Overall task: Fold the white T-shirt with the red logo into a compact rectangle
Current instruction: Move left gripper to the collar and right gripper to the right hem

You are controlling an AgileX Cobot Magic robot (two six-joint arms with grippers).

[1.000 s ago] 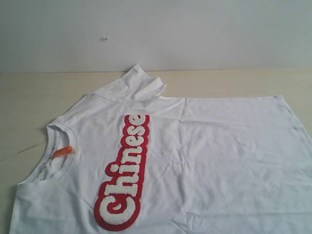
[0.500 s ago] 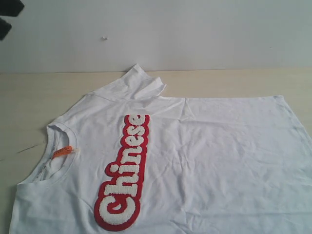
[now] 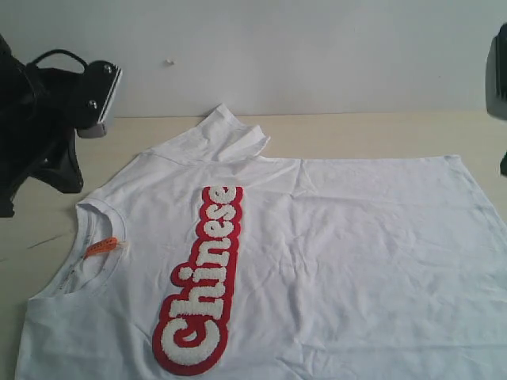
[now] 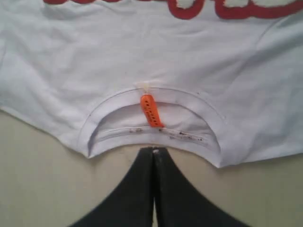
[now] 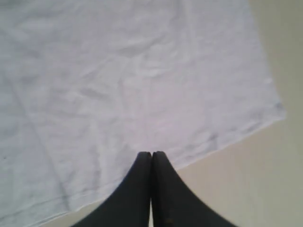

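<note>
The white T-shirt (image 3: 333, 245) lies spread flat on the table, collar (image 3: 87, 261) to the left with the orange neck tag (image 3: 103, 246) inside it. The red logo (image 3: 202, 277) runs across the chest. One sleeve (image 3: 218, 136) sticks out at the far edge. In the left wrist view my left gripper (image 4: 153, 150) is shut and empty, hovering just off the collar (image 4: 151, 137) near the orange tag (image 4: 150, 111). In the right wrist view my right gripper (image 5: 151, 154) is shut and empty above the shirt's hem (image 5: 227, 137). The left arm (image 3: 40, 119) shows at the exterior view's left edge.
The pale wooden table (image 3: 380, 134) runs back to a white wall (image 3: 317, 47). A dark part of the right arm (image 3: 499, 79) shows at the right edge. Bare tabletop (image 5: 255, 189) lies beyond the hem, and bare wood (image 4: 42, 179) beside the collar.
Both arms have come into the exterior view, the left one far in from the upper left corner, the right one at the right edge. The shirt has not moved.
</note>
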